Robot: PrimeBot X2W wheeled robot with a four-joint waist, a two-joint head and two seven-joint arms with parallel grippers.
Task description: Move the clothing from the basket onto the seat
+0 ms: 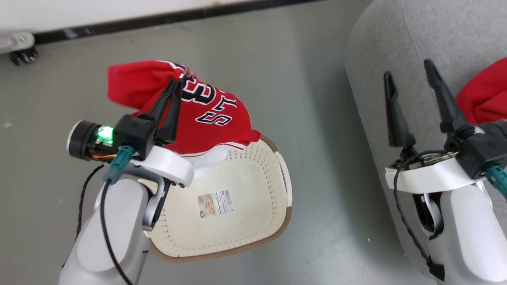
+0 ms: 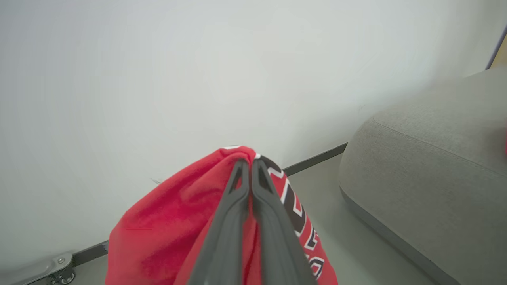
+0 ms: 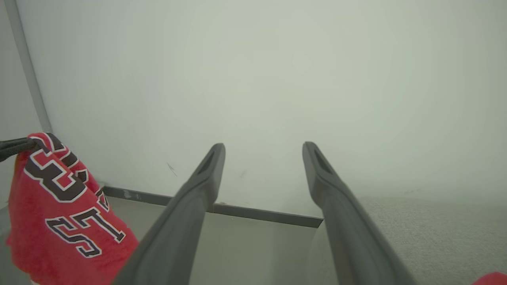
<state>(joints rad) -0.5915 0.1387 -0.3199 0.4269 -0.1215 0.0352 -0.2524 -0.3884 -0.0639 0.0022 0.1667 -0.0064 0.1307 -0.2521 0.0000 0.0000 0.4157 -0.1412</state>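
Note:
My left gripper [image 1: 177, 83] is shut on a red jersey [image 1: 206, 118] with black white-edged lettering, holding it up over the far rim of the cream basket [image 1: 253, 174]. The jersey's lower end still hangs into the basket. From the left wrist, the fingers [image 2: 250, 166] pinch the jersey [image 2: 166, 229] at its top fold. My right gripper [image 1: 410, 73] stands open above the grey seat [image 1: 435, 35], nothing between its fingers. A second red garment [image 1: 485, 95] lies on the seat at the right edge. The right wrist view shows the held jersey [image 3: 59, 209] at left.
The basket stands on a grey floor [image 1: 59, 166], with a label [image 1: 215, 203] on its inner bottom. A white wall with a dark baseboard [image 1: 158, 19] runs behind. A caster [image 1: 23, 55] of some furniture sits at the far left. The seat [image 2: 427, 178] is right of the basket.

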